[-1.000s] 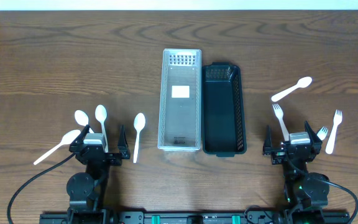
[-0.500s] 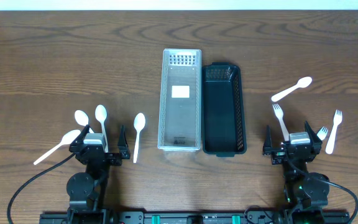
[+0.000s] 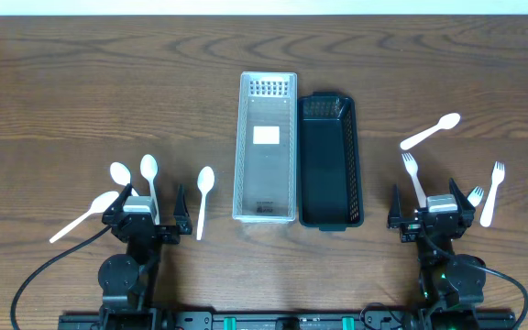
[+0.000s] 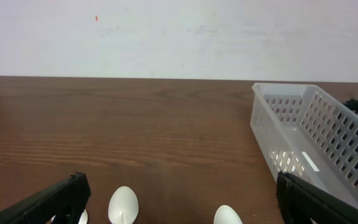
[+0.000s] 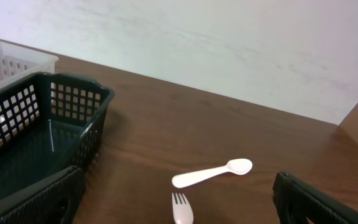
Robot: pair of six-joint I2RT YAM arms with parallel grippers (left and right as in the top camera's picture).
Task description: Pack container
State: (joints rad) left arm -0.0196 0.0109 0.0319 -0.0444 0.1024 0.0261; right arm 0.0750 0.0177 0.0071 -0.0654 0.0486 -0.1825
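Note:
Two long baskets stand side by side mid-table: a clear white one (image 3: 267,147) on the left and a black one (image 3: 330,160) on the right, both with nothing in them. Several white spoons (image 3: 204,183) lie round my left gripper (image 3: 147,213), which stands open and empty; two spoon bowls (image 4: 123,204) show between its fingers (image 4: 48,202) in the left wrist view. My right gripper (image 3: 431,209) is open too, among three white forks (image 3: 413,174), with a lone spoon (image 3: 432,131) beyond. The right wrist view shows that spoon (image 5: 213,173) and one fork (image 5: 182,213) ahead.
The brown wooden table (image 3: 81,82) runs to a pale wall at the back. In the left wrist view the clear basket (image 4: 316,137) is to the right; in the right wrist view the black basket (image 5: 73,99) is to the left.

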